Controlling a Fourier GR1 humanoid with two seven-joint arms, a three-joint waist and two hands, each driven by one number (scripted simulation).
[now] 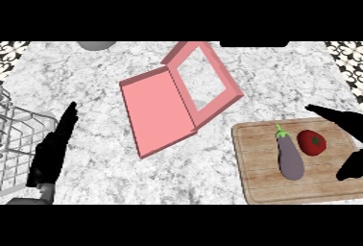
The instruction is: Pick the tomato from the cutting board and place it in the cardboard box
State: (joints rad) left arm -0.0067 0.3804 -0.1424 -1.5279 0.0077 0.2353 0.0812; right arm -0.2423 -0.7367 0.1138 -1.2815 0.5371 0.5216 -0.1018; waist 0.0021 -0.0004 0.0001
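My right hand (346, 122), at the frame's right edge, spreads its fingers (322, 111) wide beside a glossy round tomato (312, 142), not touching it. The tomato lies on a grained wooden cutting board (297, 192) at lower right, next to a long purple eggplant (289, 157). A flat pink box (159, 113) lies open at centre on the speckled marble desk (99, 67). My left hand (50, 153) rests at lower left, fingers straight.

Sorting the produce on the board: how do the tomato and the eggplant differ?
The tomato is red and round; the eggplant is purple and long. The tomato is smaller than the eggplant. The tomato lies right of the eggplant, nearer the right hand. Both rest on the cutting board.
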